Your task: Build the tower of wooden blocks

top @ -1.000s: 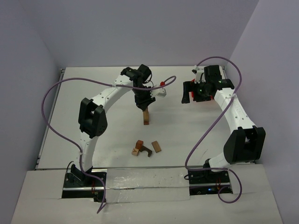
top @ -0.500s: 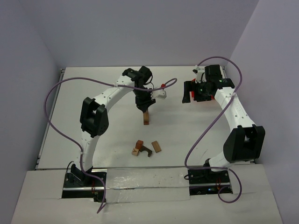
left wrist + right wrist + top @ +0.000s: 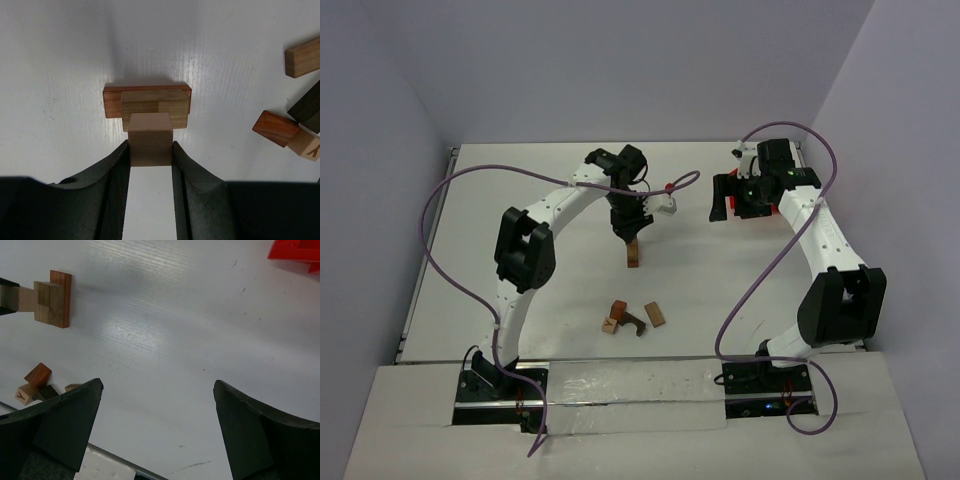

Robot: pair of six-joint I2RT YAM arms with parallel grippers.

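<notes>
The tower [image 3: 633,255] stands at mid-frame in the overhead view and is partly built. A reddish-brown bar [image 3: 112,102] is laid on the surface [image 3: 60,60], and a tan block [image 3: 155,106] is set on it. A pale cube [image 3: 150,145] is held directly over both, pinched between the left jaws. Whether the cube already bears on the tan block cannot be told; its release is judged to be the step in hand.

Four pieces are left loose at the lower middle of the overhead view: a tan bar [image 3: 654,314], a dark arch [image 3: 635,324], a reddish block [image 3: 618,308] and a lettered cube [image 3: 609,324]. Roughly half the work is therefore judged undone. The right jaws are spread wide and empty, parked at the upper right near the red bin [image 3: 295,251].

Against the earlier overhead frames little is changed. The elbow of the left arm [image 3: 555,203] is shifted slightly rightward, while the tower, the loose pieces and the right arm [image 3: 815,230] are unmoved.
</notes>
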